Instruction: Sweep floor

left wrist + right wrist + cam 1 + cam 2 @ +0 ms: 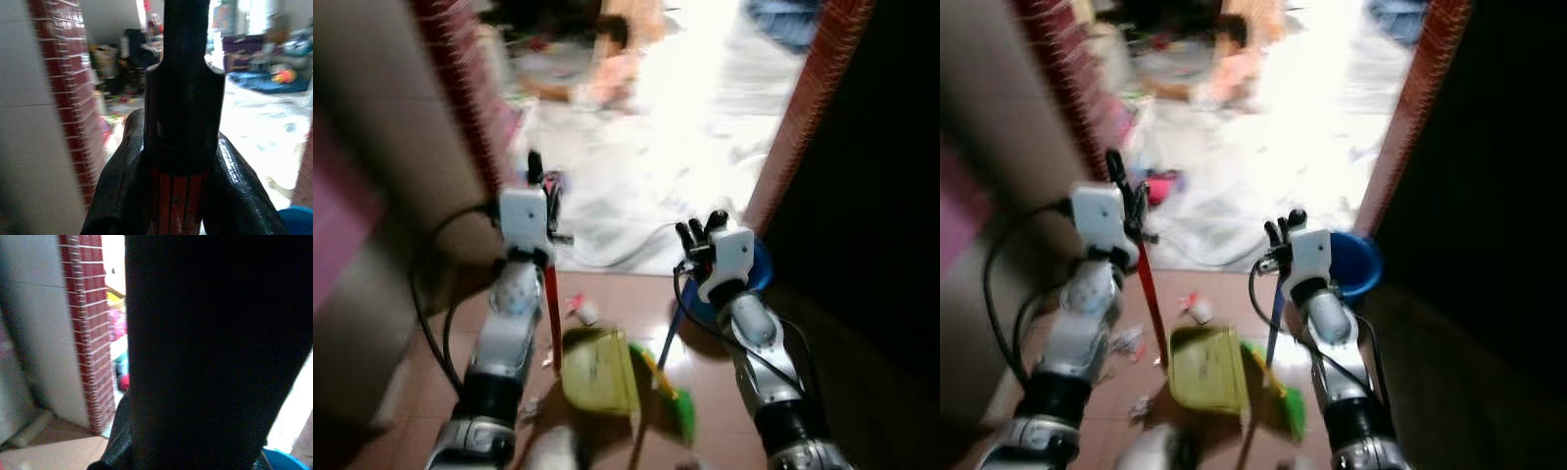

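Two cleaning tools stood before the robot on the reddish tiled floor [607, 294]: a yellow dustpan [597, 370] lying flat between the arms, and a broom with a green head [674, 401] just beside it on the right. The dustpan's red handle [551, 304] rose upright to the left gripper [538, 181], whose jaws were clamped on its black top end, as the left wrist view showed with a finger [122, 186] on either side of the shaft. The broom's blue handle [672, 333] slanted up toward the right gripper [700, 230]; in the right wrist view a dark shaft [210, 352] blocked most of the sight, and I could not tell how those jaws stood. Small scraps of litter [579, 309] lay on the tiles near the dustpan. A blue bucket [1356, 262] sat behind the right arm by the brick doorpost [808, 108]. Beyond the doorway a person [617, 59] sat on a bright, cluttered floor, blurred
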Available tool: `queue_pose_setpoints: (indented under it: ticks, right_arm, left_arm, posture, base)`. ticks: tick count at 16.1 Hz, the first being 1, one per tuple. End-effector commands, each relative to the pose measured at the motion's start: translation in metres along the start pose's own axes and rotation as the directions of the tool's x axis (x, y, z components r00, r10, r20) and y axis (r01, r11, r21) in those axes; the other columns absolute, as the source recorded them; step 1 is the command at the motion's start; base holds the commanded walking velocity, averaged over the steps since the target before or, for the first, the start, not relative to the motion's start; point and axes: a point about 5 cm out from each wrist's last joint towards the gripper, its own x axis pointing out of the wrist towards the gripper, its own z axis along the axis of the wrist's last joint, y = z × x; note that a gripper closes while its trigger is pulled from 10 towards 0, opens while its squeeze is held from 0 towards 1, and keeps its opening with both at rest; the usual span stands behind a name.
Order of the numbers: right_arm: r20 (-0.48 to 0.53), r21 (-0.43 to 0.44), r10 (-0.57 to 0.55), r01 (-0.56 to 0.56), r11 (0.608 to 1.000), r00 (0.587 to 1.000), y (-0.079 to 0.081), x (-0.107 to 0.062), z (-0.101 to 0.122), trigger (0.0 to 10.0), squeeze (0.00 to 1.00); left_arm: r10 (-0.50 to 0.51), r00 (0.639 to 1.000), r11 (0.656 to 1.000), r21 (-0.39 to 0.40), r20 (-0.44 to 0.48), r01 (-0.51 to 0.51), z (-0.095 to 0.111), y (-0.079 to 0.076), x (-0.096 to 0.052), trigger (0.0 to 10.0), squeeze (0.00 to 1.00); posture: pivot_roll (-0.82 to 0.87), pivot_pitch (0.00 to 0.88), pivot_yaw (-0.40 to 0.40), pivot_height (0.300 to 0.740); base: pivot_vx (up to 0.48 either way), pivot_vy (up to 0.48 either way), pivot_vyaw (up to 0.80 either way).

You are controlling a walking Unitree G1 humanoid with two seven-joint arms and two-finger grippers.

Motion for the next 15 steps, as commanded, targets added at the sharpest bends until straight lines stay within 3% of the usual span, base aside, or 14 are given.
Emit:
queue_pose_setpoints:
  ticks: [1,7,11,13,15]
  right_arm:
    - [-0.049,0.008,-0.022,0.023,1.0,0.999,-0.004,-0.006,-0.01,10.0,0.0]
    - [-0.053,0.006,-0.026,0.026,1.0,0.998,0.002,-0.005,-0.013,10.0,0.0]
    - [-0.058,-0.023,-0.045,0.044,0.999,0.997,-0.003,-0.003,-0.012,10.0,0.0]
    - [-0.06,-0.027,-0.049,0.047,0.999,0.997,-0.004,-0.003,-0.012,10.0,0.0]
    - [-0.049,-0.028,-0.041,0.04,0.999,0.998,-0.002,-0.002,-0.01,10.0,0.0]
  left_arm:
    - [-0.004,0.998,1.0,0.024,0.057,0.002,0.012,0.001,0.005,10.0,0.0]
    - [0.037,0.997,0.997,0.063,0.073,-0.042,0.012,0.009,0.003,10.0,0.0]
    - [0.113,0.993,0.984,0.131,0.038,-0.117,-0.007,0.021,-0.016,10.0,0.0]
    - [0.129,0.991,0.984,0.123,0.035,-0.132,-0.012,0.02,-0.02,10.0,0.0]
    - [0.121,0.992,0.987,0.109,-0.028,-0.117,-0.026,0.014,-0.024,10.0,0.0]
  posture:
    - [0.0,0.0,0.046,0.74]
    - [0.01,0.0,0.048,0.74]
    - [0.01,0.0,0.042,0.74]
    - [0.01,0.0,0.041,0.74]
    - [0.0,0.0,0.042,0.74]
  base:
    - [-0.251,0.0,0.0]
    - [-0.081,0.0,0.0]
    - [0.0,0.0,0.0]
    - [0.0,0.0,0.0]
    - [0.0,0.0,0.0]
